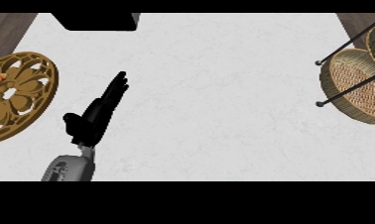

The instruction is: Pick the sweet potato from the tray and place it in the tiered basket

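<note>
The robot's left hand hangs over the white marbled bench with its fingers straight and close together, pointing up and to the right, thumb out to the side, and with nothing in it. The right hand does not show. Just to its left lies the round, gold-brown carved tray, cut off by the view's edge. A small orange sliver on it at that edge is probably the sweet potato, mostly out of sight. The woven wicker tiered basket on its black wire frame stands well apart at the far right. By this layout the pick has not yet been made, and the task looks to be at the approach step. The next move calls for swinging the hand leftward over the tray and closing round the sweet potato, then a long carry across the bench.
</note>
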{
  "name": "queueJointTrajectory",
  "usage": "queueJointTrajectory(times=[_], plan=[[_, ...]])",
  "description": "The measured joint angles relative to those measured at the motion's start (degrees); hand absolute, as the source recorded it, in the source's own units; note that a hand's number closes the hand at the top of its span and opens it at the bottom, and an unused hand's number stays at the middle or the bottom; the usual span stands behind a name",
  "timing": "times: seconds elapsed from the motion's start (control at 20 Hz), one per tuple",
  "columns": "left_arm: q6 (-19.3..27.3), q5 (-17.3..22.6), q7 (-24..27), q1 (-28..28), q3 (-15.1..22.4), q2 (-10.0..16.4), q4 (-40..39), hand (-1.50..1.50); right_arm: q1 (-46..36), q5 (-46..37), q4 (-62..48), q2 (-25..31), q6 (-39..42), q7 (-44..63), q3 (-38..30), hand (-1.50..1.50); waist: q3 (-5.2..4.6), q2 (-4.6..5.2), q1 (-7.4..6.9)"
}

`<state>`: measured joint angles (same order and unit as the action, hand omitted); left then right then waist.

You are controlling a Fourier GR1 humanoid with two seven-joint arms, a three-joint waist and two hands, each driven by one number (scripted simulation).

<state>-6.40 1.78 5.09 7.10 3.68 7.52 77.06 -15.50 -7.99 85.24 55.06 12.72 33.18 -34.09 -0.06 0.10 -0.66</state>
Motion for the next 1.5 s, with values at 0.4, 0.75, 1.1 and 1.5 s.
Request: queueJointTrajectory(times=[0.4,0.75,1.1,1.5], plan=[[1.1,-1.6,-0.1,1.5,0.9,-1.8,-0.8,0.00,-15.4,-4.9,-14.0,-1.5,-2.2,-0.5,12.5,1.50,0.03,0.24,-0.85],[0.2,-1.4,0.9,1.1,0.1,-1.8,-1.3,0.00,-26.0,-10.5,-27.6,-6.9,-6.4,-4.9,18.8,1.50,0.04,0.24,-0.82],[0.5,-1.9,-0.6,-0.8,0.6,-2.0,1.6,0.00,-33.5,-11.2,-37.3,-11.5,-8.5,-8.4,19.1,1.50,0.08,0.15,-0.69],[-0.4,-1.2,-0.3,0.3,-1.2,-1.1,0.2,0.00,-38.6,-5.7,-44.2,-14.5,-8.8,-2.0,13.2,-1.50,-0.35,-0.33,0.18]])
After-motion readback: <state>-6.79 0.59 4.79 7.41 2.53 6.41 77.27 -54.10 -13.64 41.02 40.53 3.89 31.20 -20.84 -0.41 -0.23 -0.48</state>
